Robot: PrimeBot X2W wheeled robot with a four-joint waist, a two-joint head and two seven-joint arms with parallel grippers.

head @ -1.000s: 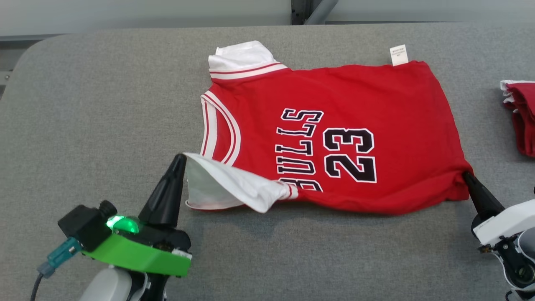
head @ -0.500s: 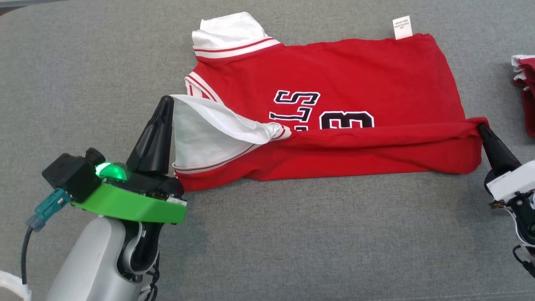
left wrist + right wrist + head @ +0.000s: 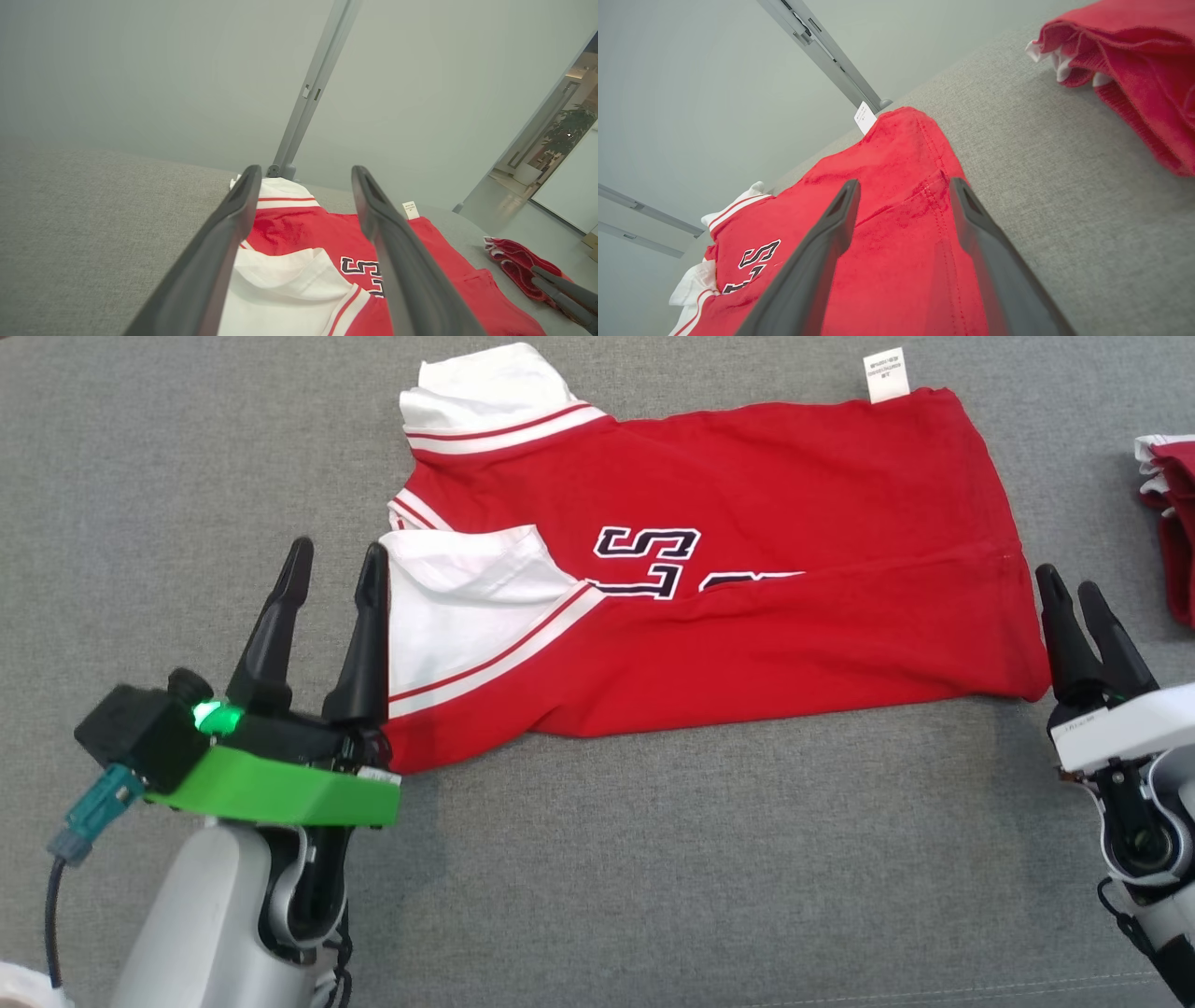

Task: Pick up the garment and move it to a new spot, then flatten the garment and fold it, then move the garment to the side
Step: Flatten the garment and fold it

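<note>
The garment is a red jersey with white sleeves and black lettering, lying on the grey padded table. Its near half is folded over its far half, hiding most of the lettering. My left gripper stands open just left of the folded white sleeve, its right finger against the sleeve's edge. My right gripper is open at the garment's right hem. In the left wrist view the open fingers frame the garment. In the right wrist view the garment lies between and under the spread fingers.
A second red and white cloth lies bunched at the table's right edge, also seen as the red cloth to the right of my right gripper. A white care label sticks out at the garment's far edge. A pale wall stands behind the table.
Both grippers carried the garment's near edge away from me over its far half, then opened and let it go. The head camera has tilted, shifting the whole picture.
</note>
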